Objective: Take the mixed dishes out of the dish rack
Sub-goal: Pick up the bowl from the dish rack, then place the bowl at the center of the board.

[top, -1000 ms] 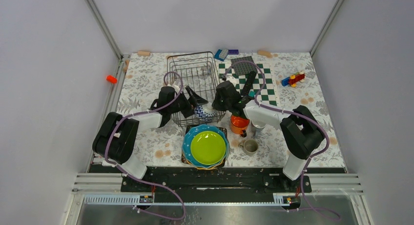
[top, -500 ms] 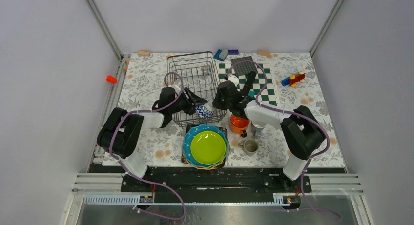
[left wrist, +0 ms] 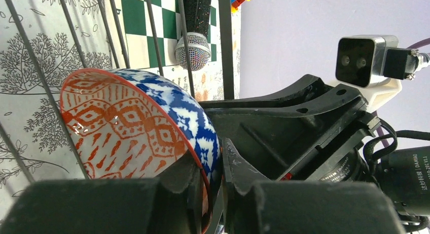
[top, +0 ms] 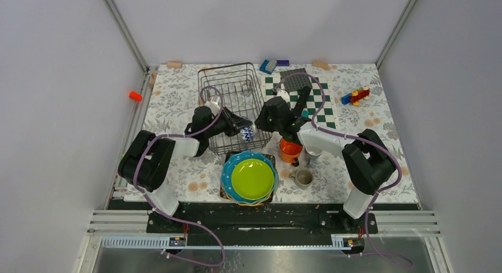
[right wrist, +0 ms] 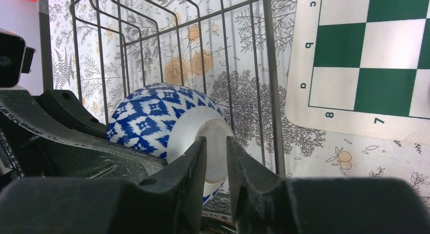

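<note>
Left fingers (left wrist: 243,165) just clamped the patterned bowl's (left wrist: 127,122) rim! Right fingers (right wrist: 185,183) straddle its foot, grip unclear; handover likely.

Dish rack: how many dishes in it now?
1: the patterned bowl at the dish rack's near right corner, rim pinched by the left gripper. Part of its floor is hidden.

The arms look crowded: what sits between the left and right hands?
The patterned bowl, at the dish rack's near corner; the left hand pinches its rim. Top and both wrist views show it.
</note>
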{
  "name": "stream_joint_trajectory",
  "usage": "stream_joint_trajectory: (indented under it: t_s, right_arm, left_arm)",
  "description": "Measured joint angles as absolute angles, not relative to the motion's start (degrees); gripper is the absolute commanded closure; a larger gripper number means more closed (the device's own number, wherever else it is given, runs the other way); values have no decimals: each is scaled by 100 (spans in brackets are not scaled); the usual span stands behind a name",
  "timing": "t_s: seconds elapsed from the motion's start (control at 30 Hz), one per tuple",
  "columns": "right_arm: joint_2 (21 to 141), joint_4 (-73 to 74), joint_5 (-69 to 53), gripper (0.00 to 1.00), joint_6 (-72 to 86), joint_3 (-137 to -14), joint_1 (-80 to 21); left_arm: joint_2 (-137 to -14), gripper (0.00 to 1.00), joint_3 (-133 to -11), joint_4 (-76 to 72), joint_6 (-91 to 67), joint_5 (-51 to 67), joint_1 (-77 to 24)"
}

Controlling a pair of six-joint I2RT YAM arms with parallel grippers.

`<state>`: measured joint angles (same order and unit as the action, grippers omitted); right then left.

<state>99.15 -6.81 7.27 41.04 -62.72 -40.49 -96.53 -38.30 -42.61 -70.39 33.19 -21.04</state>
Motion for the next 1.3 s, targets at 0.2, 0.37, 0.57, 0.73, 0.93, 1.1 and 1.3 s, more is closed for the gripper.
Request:
stream_joint_trajectory:
  t_s: [0.2,0.37,0.57,0.73,0.93,1.1,1.3]
  right_arm:
    - [9786,-596,805,50,4056,-6265,-4038]
    - [9500,-495,810,31,3946,-6246,-4040]
    - [8816,-515,869,1,3780,-6034,-4042]
    - [7881,-593,895,0,3741,-5470,-4088]
    - [6348,-578,1590,0,3649,-4355,-4095]
    - [5118,-327,2423,0,3566,-3524,-4095]
    - [3879,222,3356,0,3520,-2932,-4097]
  left_arm:
    - [-9494,100,-3817,-4226,-6899,3323,-2093]
    - [-8914,100,-3935,-3527,-6311,3306,-2095]
    - [-8007,100,-4320,-2405,-5389,3242,-2097]
    - [-7201,100,-4818,-1155,-4471,2888,-2241]
    - [-5721,100,-5065,563,-3568,1225,-2604]
    - [-4834,100,-5065,2145,-3642,-825,-2648]
    - [-4305,100,-4694,3872,-4576,-2464,-2639]
